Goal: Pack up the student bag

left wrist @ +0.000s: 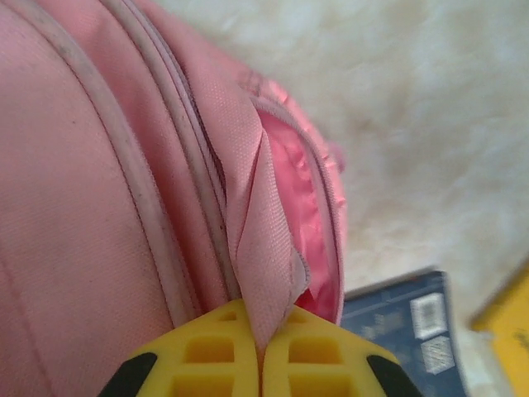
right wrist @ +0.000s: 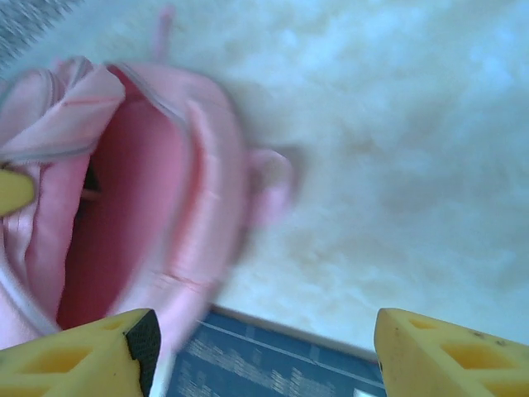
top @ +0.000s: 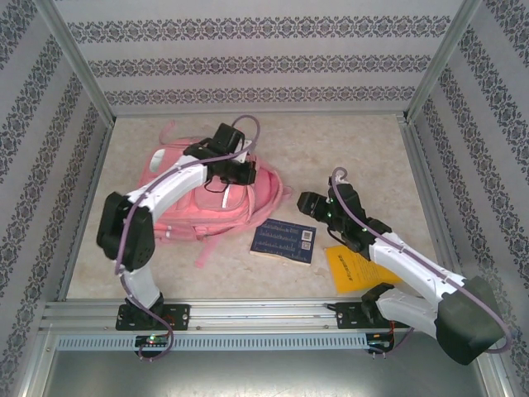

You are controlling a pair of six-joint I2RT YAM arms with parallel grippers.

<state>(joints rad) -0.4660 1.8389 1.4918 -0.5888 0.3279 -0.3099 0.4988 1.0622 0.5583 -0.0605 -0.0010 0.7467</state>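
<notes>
The student bag [top: 186, 207], a large pink backpack, lies at the left of the table with its main opening facing right. My left gripper [top: 235, 171] is shut on the fabric flap at the edge of that opening; in the left wrist view its yellow fingers [left wrist: 223, 351] pinch the pink flap [left wrist: 269, 256] of the bag [left wrist: 83, 182]. My right gripper [top: 311, 203] hovers just right of the bag and stands open [right wrist: 264, 356], nothing between its fingers. Below it I see the bag's open mouth [right wrist: 124, 207] and a dark blue book [right wrist: 273, 368].
The dark blue book [top: 284, 241] lies flat in front of the bag's opening. A yellow book [top: 354, 269] lies to its right under the right arm. Metal frame posts and patterned walls enclose the table [top: 331, 149].
</notes>
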